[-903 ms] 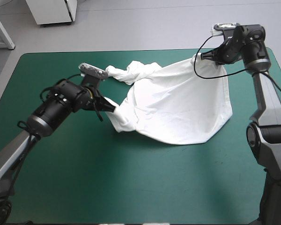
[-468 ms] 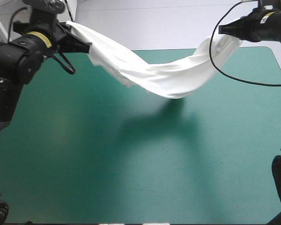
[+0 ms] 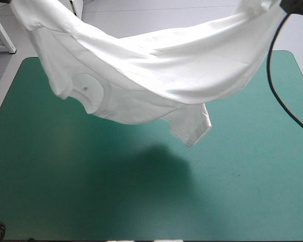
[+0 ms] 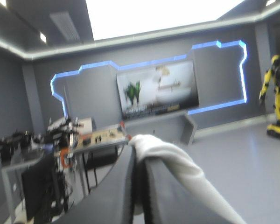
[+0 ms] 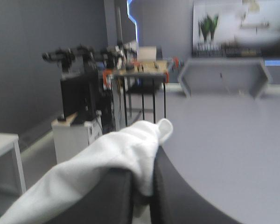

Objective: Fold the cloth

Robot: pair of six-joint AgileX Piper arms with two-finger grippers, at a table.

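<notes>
Above the table (image 3: 65,201) and touching none of it, the T-shirt (image 3: 156,75) hangs in the air as a sagging sling, with one sleeve (image 3: 192,128) drooping lowest and the collar (image 3: 91,91) toward the left. Farther up, both ends are pinched: the left gripper (image 4: 140,156) is all but closed on a bunched white fold, and the right gripper (image 5: 142,182) grips the other end the same way, cloth spilling over it. To spread it well, I judge the arms should draw apart until the sag is gone, with both pinches firm, then lower evenly so the sleeve does not tuck under.
</notes>
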